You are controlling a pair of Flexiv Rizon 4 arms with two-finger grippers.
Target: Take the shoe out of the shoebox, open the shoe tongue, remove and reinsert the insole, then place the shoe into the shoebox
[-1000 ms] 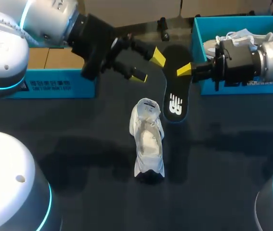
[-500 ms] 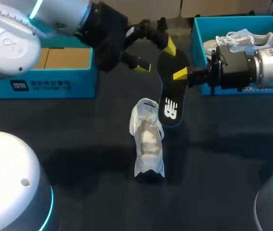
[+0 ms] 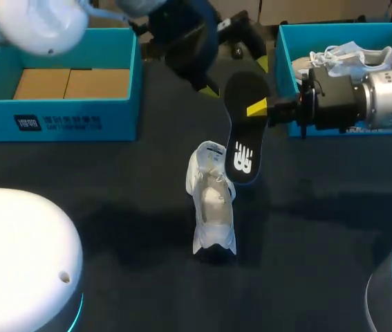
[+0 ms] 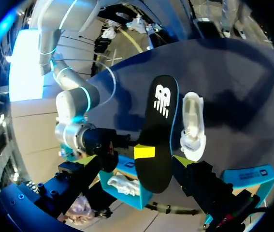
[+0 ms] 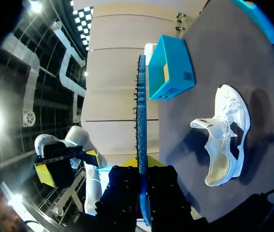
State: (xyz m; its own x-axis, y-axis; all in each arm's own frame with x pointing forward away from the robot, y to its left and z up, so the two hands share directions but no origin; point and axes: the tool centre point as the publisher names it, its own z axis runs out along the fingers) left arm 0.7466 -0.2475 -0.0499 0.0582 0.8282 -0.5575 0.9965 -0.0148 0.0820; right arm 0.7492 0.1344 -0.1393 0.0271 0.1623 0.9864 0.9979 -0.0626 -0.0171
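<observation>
Swung back toward the table's (image 3: 113,207) far edge since the earlier frames was the L arm. The L gripper (image 4: 137,162) was spread wide, with a finger either side of the insole's (image 3: 244,131) far end, apparently w/o contact. The insole, shifted slightly toward the shoe (image 3: 213,204), was pinched by the R gripper (image 3: 261,108) and held off the table, printed end just beside the shoe. The shoe was stood approx. mid-table, betw. the L shoebox (image 3: 57,121) and the R shoebox (image 3: 283,83). A second shoe (image 3: 348,54) was seen in the latter.

Left end effector (image 3: 236,77) is blurred; right arm (image 3: 382,97) hides part of the boxed shoe (image 3: 348,52).
</observation>
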